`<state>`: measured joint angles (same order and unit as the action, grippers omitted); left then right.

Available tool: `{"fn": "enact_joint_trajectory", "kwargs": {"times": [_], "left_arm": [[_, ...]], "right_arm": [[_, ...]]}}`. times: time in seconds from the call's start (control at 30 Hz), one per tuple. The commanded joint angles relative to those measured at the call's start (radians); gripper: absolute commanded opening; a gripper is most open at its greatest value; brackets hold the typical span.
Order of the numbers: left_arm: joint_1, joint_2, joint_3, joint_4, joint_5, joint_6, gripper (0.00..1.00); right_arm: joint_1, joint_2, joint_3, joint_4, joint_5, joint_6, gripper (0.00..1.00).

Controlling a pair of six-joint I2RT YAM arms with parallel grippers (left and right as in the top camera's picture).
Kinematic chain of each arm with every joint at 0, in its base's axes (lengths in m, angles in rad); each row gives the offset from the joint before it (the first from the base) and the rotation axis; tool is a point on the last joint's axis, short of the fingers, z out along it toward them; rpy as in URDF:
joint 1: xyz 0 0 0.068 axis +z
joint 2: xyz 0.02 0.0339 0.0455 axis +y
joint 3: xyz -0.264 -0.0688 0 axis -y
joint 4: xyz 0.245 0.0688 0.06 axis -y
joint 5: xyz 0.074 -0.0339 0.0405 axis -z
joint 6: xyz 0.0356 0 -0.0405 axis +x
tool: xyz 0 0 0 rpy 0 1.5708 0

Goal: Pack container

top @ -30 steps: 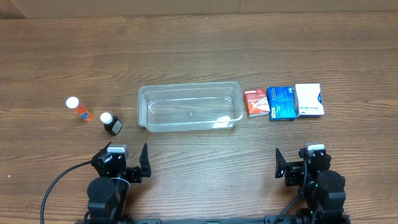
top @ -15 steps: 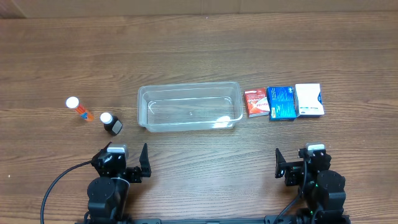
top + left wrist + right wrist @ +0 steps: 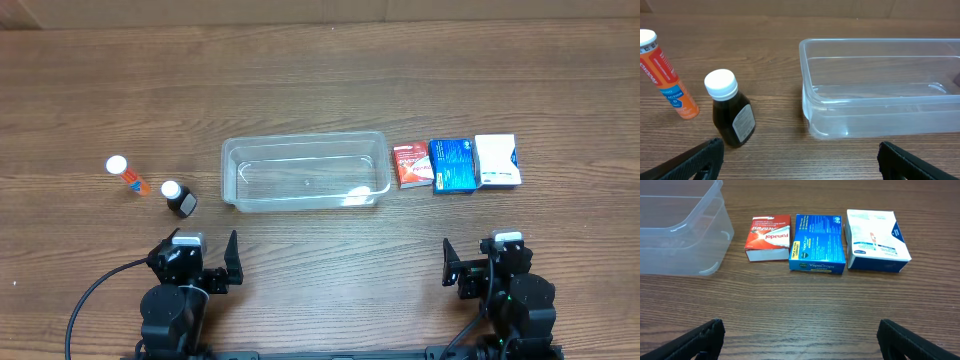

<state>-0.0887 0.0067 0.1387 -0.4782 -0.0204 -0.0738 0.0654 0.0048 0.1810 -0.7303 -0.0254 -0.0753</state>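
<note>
Down at the near edge, the left gripper (image 3: 800, 162) and right gripper (image 3: 800, 340) both stand spread wide, holding nothing. Ahead of the left sit a dark bottle (image 3: 730, 112) and an orange tube (image 3: 667, 75); ahead of the right, a red box (image 3: 768, 239), blue box (image 3: 818, 242) and white box (image 3: 876, 241) lie in a row. Between the two groups the container (image 3: 300, 141) rests upright on the table (image 3: 320, 80).

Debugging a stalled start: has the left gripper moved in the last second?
No. The left gripper sits where it was, just below the container's near-left corner.

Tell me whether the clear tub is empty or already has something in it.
Empty. Only bare table shows through the container; the boxes and bottles all sit outside it.
</note>
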Motion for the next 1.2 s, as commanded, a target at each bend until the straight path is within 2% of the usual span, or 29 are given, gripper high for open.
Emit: {"fn": "enact_joint_trajectory", "kwargs": {"times": [0.0, 0.93, 1.17], "left_arm": [[-0.005, -0.002, -0.005, 0.007, -0.016, 0.015, 1.0], [-0.005, -0.002, -0.005, 0.008, -0.016, 0.015, 1.0], [-0.005, -0.002, -0.005, 0.007, -0.022, 0.015, 1.0]], "right_arm": [[-0.005, -0.002, -0.019, 0.003, 0.005, -0.004, 1.0], [-0.005, -0.002, -0.019, 0.013, 0.095, -0.004, 1.0], [-0.005, -0.002, -0.019, 0.077, 0.075, -0.003, 1.0]]}}
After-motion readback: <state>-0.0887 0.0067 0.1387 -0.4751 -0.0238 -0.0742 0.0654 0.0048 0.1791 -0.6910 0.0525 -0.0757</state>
